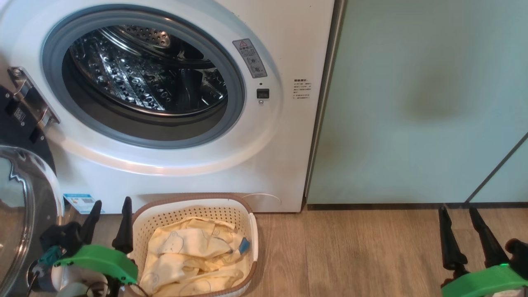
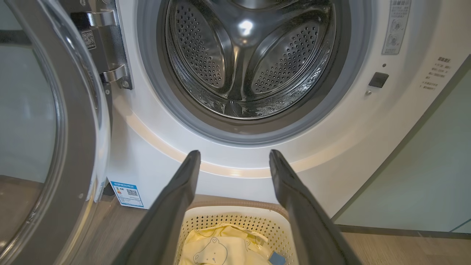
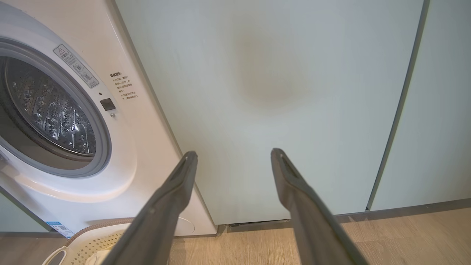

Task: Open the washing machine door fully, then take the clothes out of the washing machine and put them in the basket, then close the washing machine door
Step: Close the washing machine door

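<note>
The washing machine (image 1: 284, 136) (image 2: 147, 147) (image 3: 140, 147) stands with its door (image 1: 20, 198) (image 2: 48, 121) swung wide open to the left. Nothing shows inside its steel drum (image 1: 144, 70) (image 2: 250, 55). Pale yellow bear-print clothes (image 1: 194, 255) (image 2: 220, 246) lie in the cream basket (image 1: 189, 208) (image 2: 235, 217) (image 3: 88, 239) on the floor in front of the machine. My left gripper (image 1: 109, 206) (image 2: 233, 152) is open and holds nothing, just left of the basket and near the door's glass. My right gripper (image 1: 458, 210) (image 3: 233, 152) hangs open and holds nothing at the lower right, facing the cabinet.
Pale green cabinets (image 1: 416, 103) (image 3: 294, 92) stand right of the machine. Wood floor (image 1: 350, 251) stretches between the basket and my right gripper. The open door stands out at the left, close to my left arm.
</note>
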Controlling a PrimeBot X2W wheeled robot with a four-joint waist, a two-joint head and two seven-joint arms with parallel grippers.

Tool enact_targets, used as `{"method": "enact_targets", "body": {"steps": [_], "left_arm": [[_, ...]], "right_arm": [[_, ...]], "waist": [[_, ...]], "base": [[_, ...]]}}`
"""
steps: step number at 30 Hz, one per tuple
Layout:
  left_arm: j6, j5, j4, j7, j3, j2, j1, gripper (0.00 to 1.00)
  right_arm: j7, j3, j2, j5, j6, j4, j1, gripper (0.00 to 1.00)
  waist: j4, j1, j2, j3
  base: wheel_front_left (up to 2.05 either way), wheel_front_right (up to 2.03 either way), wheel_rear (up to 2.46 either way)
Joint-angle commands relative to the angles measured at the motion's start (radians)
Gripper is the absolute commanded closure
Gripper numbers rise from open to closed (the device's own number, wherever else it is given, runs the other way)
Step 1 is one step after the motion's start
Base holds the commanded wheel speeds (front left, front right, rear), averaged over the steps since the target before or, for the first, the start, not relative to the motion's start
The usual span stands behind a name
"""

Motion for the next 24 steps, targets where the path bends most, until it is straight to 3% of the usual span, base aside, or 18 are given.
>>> {"method": "enact_targets", "body": {"steps": [1,14,24], "left_arm": [[-0.001,-0.008,-0.036,-0.009,0.032,0.026,-0.021,0.00],[-0.001,-0.004,-0.035,-0.009,0.020,0.032,-0.018,0.00],[-0.001,-0.006,-0.040,-0.009,0.020,0.033,-0.014,0.00]], "right_arm": [[-0.010,0.014,-0.007,-0.006,-0.003,-0.027,-0.027,0.00],[-0.010,0.017,-0.009,-0.003,-0.003,-0.027,-0.028,0.00],[-0.010,0.018,-0.010,-0.002,-0.003,-0.024,-0.025,0.00]], "waist": [[0.000,0.0000,-0.0001,-0.001],[0.003,0.0000,-0.0001,0.001],[0.001,0.0000,-0.0001,0.003]], "base": [[0.00,0.00,0.00],[-0.11,0.11,0.00],[-1.37,1.26,0.11]]}}
